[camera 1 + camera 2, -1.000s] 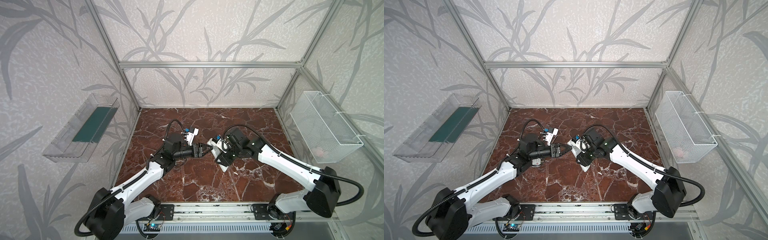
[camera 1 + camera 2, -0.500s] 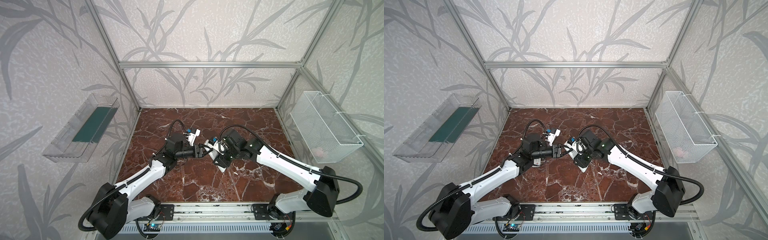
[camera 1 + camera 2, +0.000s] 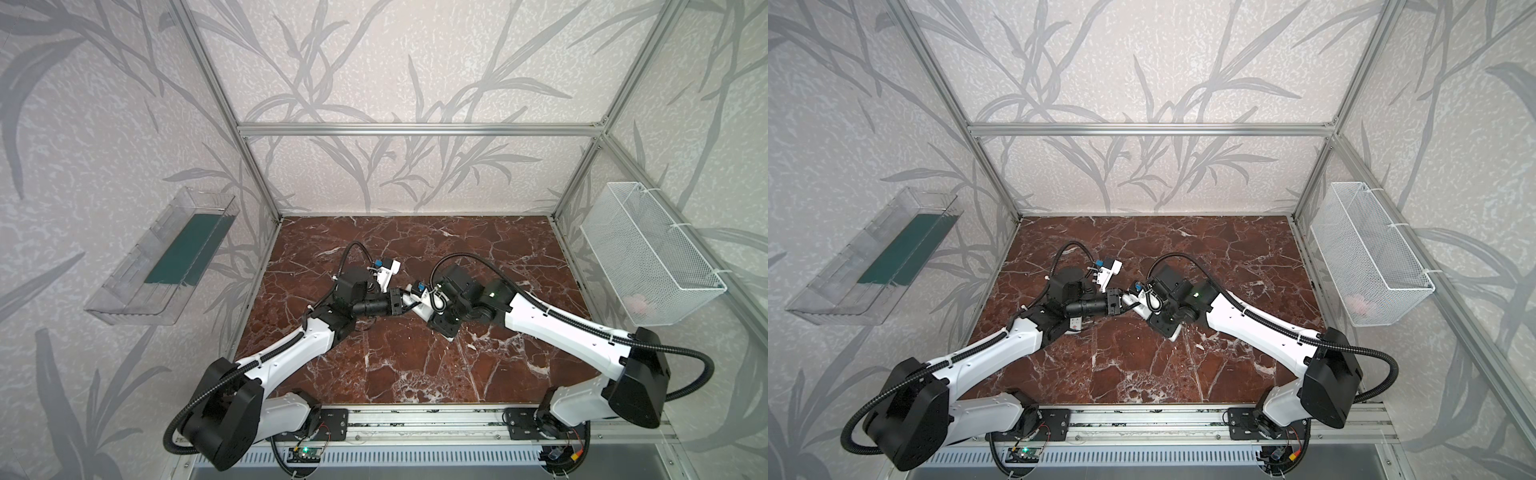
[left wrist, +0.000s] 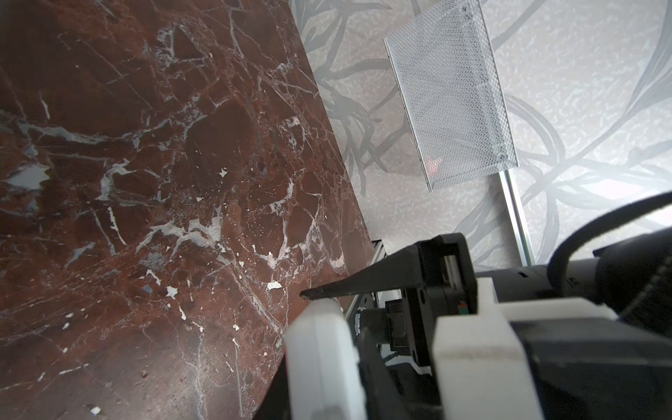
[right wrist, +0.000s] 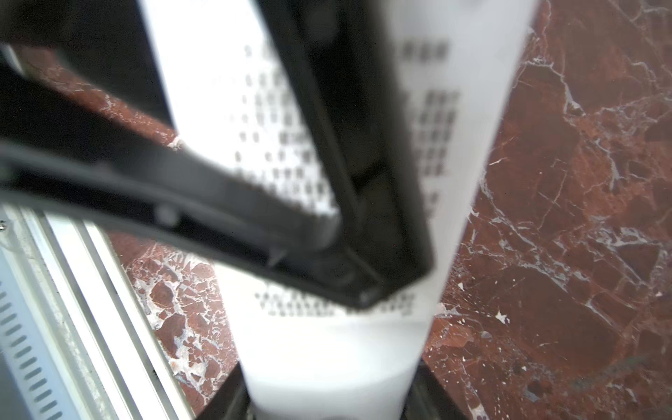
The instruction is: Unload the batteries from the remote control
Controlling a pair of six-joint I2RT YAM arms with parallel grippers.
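Blurry, edge-cropped remote control

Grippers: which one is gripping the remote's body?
The right gripper: its jaws clamp across the white remote, over its printed face. The left gripper only reaches its end, grip unconfirmed.

We see the remote control as a long white bar with rows of blurred dark print on its face. In both top views it hangs tilted above the desk, clamped in the right gripper. The batteries are hidden from us.
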